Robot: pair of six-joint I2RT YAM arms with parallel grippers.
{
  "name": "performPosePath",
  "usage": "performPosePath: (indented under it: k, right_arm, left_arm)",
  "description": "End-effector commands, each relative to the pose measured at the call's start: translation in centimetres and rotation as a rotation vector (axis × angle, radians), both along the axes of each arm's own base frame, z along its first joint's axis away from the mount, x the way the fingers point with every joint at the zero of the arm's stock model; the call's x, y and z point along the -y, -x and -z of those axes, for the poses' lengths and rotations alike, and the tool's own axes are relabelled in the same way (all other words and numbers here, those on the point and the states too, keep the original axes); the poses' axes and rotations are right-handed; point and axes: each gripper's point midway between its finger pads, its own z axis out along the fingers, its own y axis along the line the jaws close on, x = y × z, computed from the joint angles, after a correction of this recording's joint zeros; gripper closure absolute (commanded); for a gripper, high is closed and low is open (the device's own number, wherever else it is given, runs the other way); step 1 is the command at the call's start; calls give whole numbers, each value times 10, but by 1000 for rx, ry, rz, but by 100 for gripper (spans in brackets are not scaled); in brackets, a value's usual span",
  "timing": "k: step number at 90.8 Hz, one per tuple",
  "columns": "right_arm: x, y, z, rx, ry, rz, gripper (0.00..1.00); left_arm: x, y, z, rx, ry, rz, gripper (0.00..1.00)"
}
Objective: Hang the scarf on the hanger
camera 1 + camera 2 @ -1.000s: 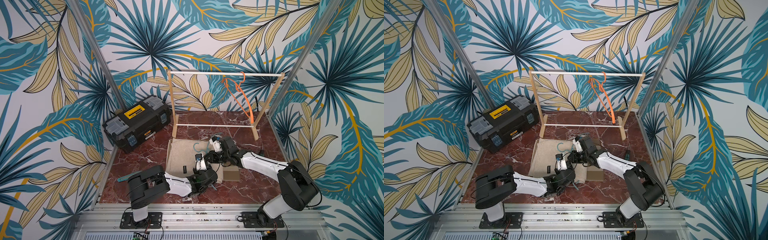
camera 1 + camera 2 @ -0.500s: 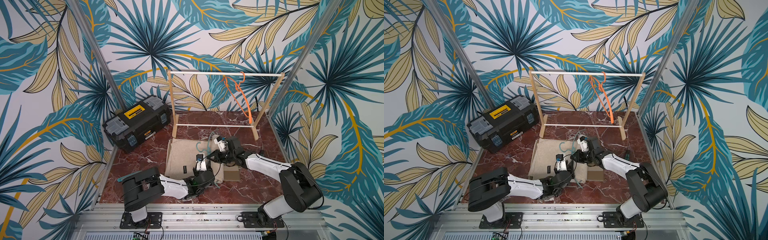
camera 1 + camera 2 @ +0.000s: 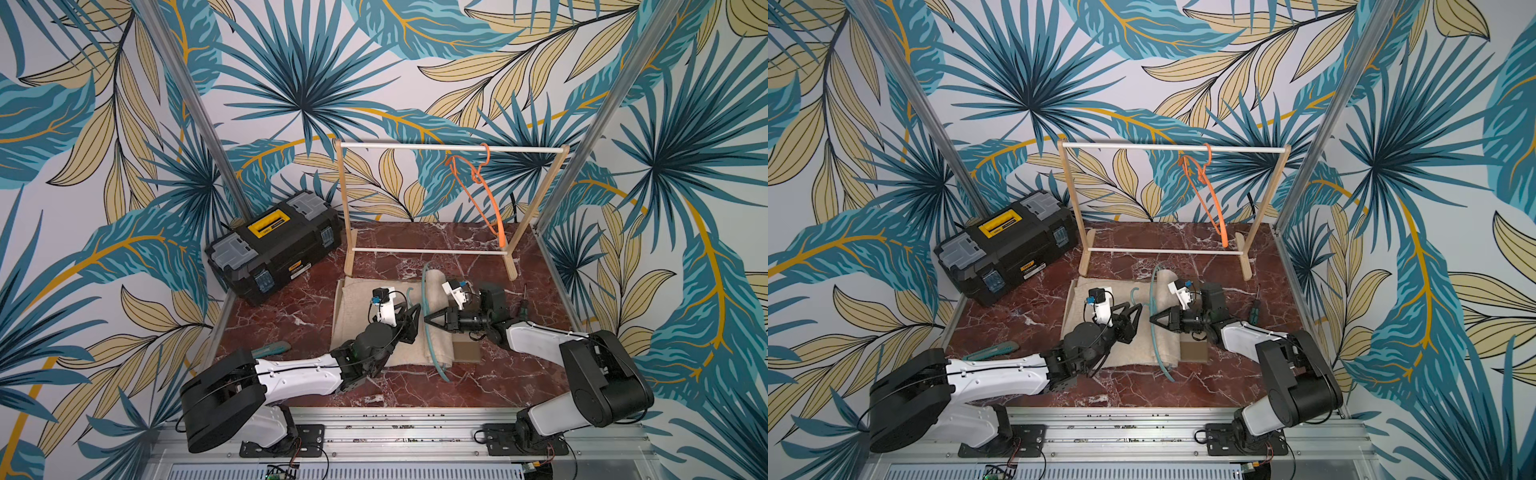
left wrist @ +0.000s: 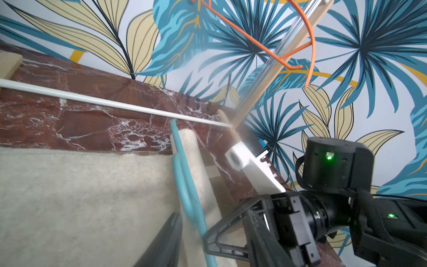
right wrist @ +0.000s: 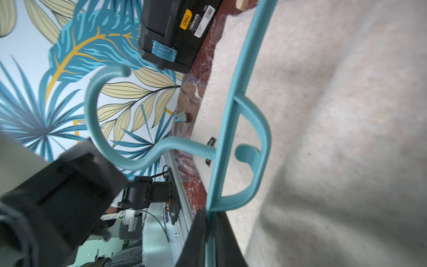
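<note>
Scarf [image 3: 357, 307], beige, lies centre-frame on bench [image 3: 478, 386], teal hanger [image 3: 437, 358] across it; right claw [image 3: 427, 321] is pinched tight on hanger; left claw [image 3: 412, 323], closed a second ago, is half open, holding nothing.

Scarf [image 3: 353, 299]: beige cloth, matt, with a slightly fuzzy nap.
Teal hanger [image 5: 184, 143]: smooth moulded plastic with a soft sheen.
Orange hanger [image 3: 501, 235]: smooth surface; plastic or coated wire, cannot tell which.
Rack [image 3: 344, 208]: uprights of pale bare wood, matt; cross rods white and smooth.
Worktop [image 3: 291, 316]: red-brown marble pattern with white veins, polished look.
Toolbox [image 3: 282, 245]: black plastic, matt.
</note>
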Motion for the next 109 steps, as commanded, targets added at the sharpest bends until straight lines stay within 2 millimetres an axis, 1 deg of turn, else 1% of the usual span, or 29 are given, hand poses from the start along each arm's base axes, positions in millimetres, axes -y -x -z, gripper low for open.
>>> performPosePath:
  k: [1, 2, 5, 13, 19, 20, 29, 33, 49, 69, 75, 80, 89, 103, 109]
  right_arm:
    - [-2, 12, -25, 42, -132, -81, 100]
    - [-2, 12, -24, 37, -136, -83, 100]
    - [-1, 14, -21, 20, -145, -85, 100]
    - [2, 16, -23, 13, -181, -83, 100]
    - [4, 15, -23, 9, -193, -76, 100]
    - [5, 15, -22, 7, -194, -74, 100]
    - [7, 12, -24, -4, -209, -62, 100]
    - [8, 12, -26, -1, -218, -61, 100]
    - [12, 8, -28, -5, -223, -43, 100]
    - [13, 9, -27, -18, -222, -41, 100]
    - [13, 8, -26, -20, -218, -41, 100]
    - [13, 8, -25, -22, -217, -41, 100]
    - [12, 7, -24, -24, -216, -41, 100]
    - [12, 7, -26, -19, -216, -40, 100]
    - [12, 6, -26, -19, -215, -39, 100]
  left_arm:
    - [20, 9, 22, -80, 42, 176, 51]
    - [21, 8, 27, -91, 43, 178, 51]
    - [27, 9, 33, -116, 67, 219, 51]
    - [34, 6, 56, -176, 118, 265, 51]
    - [33, 2, 71, -212, 165, 269, 51]
    - [32, 1, 70, -209, 182, 270, 51]
    - [27, -1, 88, -239, 242, 271, 51]
    - [26, -3, 92, -242, 256, 268, 51]
    - [36, -15, 92, -248, 296, 292, 47]
    - [39, -28, 91, -253, 321, 282, 48]
    - [39, -32, 87, -249, 352, 280, 49]
    - [41, -33, 88, -254, 356, 285, 51]
    - [45, -34, 93, -272, 345, 295, 53]
    - [50, -33, 111, -324, 320, 306, 56]
    - [50, -33, 111, -321, 335, 305, 56]
